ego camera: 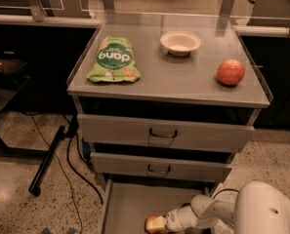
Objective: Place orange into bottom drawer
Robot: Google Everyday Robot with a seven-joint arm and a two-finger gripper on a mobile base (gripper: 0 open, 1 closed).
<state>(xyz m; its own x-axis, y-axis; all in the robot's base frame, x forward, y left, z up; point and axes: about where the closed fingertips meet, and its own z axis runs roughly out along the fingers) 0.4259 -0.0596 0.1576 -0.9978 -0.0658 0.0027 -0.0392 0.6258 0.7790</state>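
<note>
The orange (150,224) is low over the near part of the open bottom drawer (130,202), at the tip of the tool (158,223), which reaches in from the right. The tool clasps it. Release is best only once the fruit rests on the drawer floor, inside the left wall, so it cannot roll out.

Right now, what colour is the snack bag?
Snack bag: green, camera view. Claw low over bottom drawer.
</note>
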